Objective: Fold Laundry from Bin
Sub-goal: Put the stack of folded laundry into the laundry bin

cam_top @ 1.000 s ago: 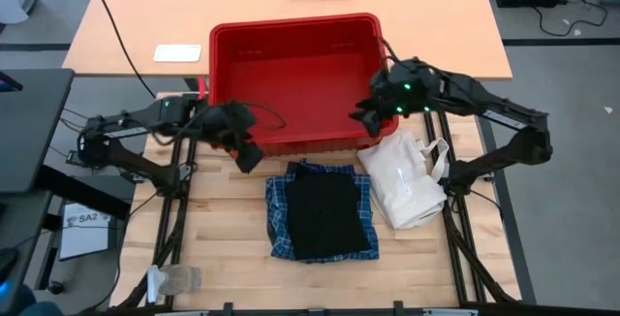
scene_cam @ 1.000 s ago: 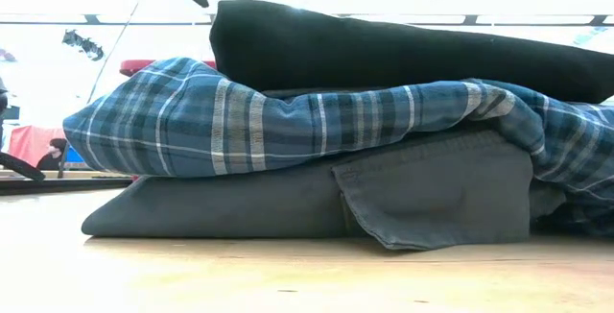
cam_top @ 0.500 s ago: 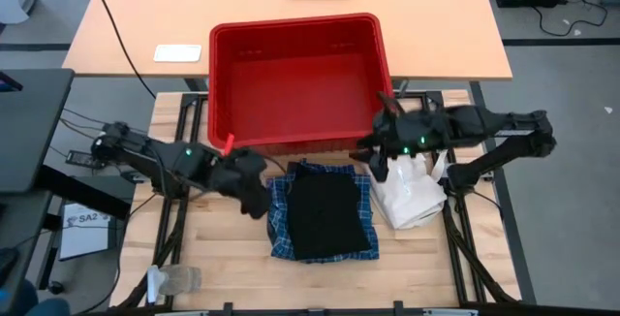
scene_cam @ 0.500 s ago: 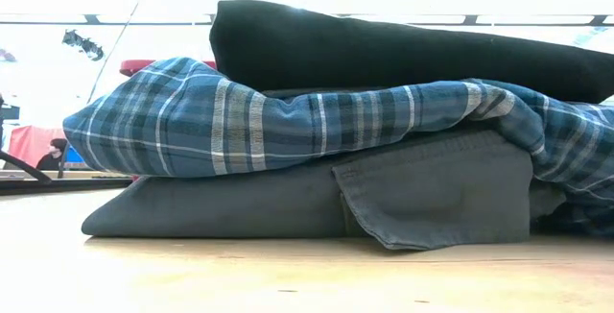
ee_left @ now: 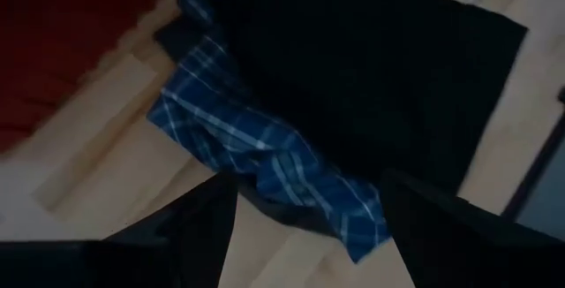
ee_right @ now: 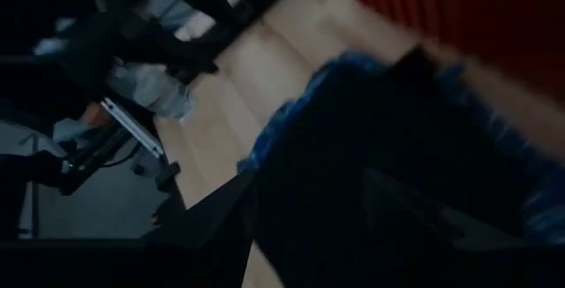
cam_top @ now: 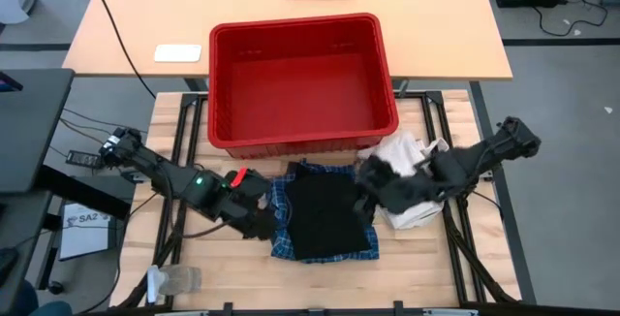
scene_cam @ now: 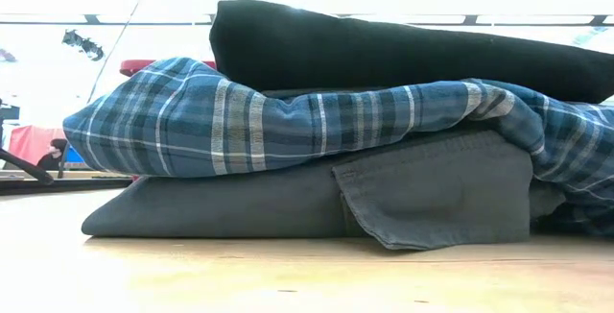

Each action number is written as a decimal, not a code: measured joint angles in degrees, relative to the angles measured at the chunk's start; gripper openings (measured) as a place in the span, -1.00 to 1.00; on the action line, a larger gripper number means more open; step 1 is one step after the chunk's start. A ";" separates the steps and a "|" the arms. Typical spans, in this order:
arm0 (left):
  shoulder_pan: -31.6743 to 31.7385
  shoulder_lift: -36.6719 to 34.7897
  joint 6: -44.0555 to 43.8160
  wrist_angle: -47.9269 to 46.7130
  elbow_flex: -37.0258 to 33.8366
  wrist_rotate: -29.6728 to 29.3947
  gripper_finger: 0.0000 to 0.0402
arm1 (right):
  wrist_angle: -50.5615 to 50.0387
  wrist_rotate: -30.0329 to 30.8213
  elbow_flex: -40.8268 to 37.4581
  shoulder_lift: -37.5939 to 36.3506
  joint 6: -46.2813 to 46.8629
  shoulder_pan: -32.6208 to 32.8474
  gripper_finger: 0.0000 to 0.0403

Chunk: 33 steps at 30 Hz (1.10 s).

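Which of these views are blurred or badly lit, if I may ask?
Right wrist view: motion-smeared, dark. Left wrist view: dim, the plaid shirt soft-edged. Low view: background washed out by glare, the stacked laundry sharp. High view: evenly lit, the bin crisp.

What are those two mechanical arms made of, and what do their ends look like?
Both arms are slim, dark, jointed links. The left arm shows a small green light and a red tab near its wrist. Each ends in a two-fingered tool: the left tool and the right tool have flat, matte black fingers.
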 joint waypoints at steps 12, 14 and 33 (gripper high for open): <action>-14.46 -0.01 -14.29 23.44 -19.85 -3.31 0.39 | -6.24 1.47 0.00 11.12 21.68 11.02 0.06; -15.69 0.04 -18.95 28.52 -25.00 -4.62 0.39 | -10.97 4.98 0.00 11.62 27.78 14.01 0.06; -10.50 -0.04 -19.93 47.81 -42.05 -4.42 0.84 | -26.59 -7.05 -6.38 11.20 45.79 13.65 0.04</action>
